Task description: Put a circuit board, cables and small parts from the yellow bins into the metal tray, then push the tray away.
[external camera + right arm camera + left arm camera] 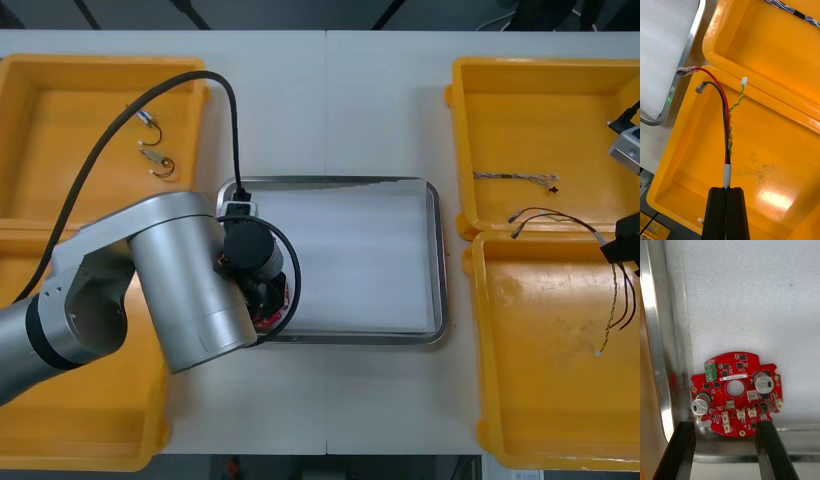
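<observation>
Clamping cable [727, 172] lengthwise, R gripper [727, 189]; ends toward tray [688, 48].

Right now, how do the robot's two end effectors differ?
The left end effector stands open above the metal tray, the round red circuit board lying free beyond its fingers; the right end effector is shut on a red, black and yellow cable over a yellow bin. Both have black fingers.

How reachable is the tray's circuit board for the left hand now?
Likely yes: the left hand stands open right at the circuit board, which lies flat and uncovered in the metal tray; only the nearby rim crowds it.
</observation>
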